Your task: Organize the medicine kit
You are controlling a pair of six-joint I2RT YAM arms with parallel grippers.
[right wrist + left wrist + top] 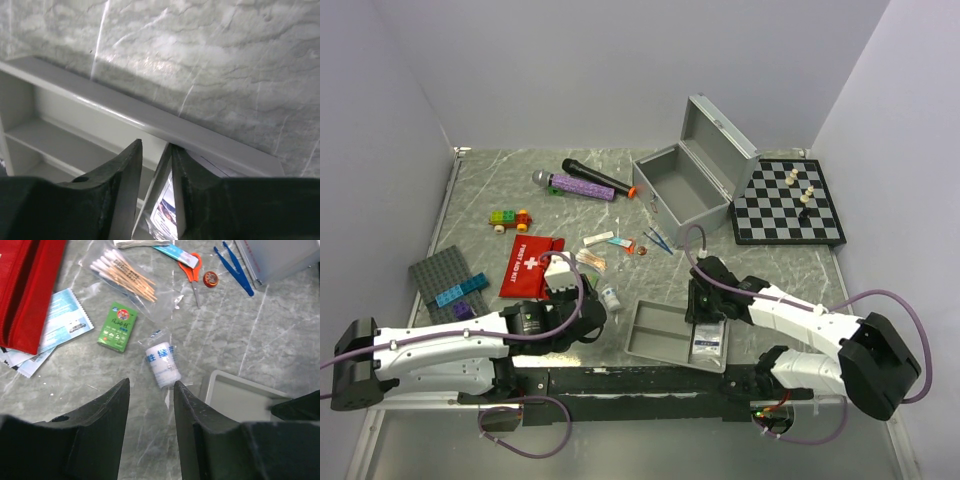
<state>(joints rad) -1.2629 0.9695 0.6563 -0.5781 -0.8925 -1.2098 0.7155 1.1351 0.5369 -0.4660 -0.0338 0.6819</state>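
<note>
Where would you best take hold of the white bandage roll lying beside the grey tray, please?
Probably across its middle, coming from above with the left pincer. The bandage roll lies on its side, clear of the grey tray, so the pincer can straddle its curved flanks; the flat ends offer less hold.

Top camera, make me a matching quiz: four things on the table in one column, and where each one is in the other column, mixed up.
Things:
1. case
2. pouch
3. tray
4. bandage roll

Places:
A. just ahead of the left tool
B. beside the chessboard
C. below the right tool
D. left of the cotton swabs

Pairs: 1-B, 2-D, 3-C, 4-A
</note>
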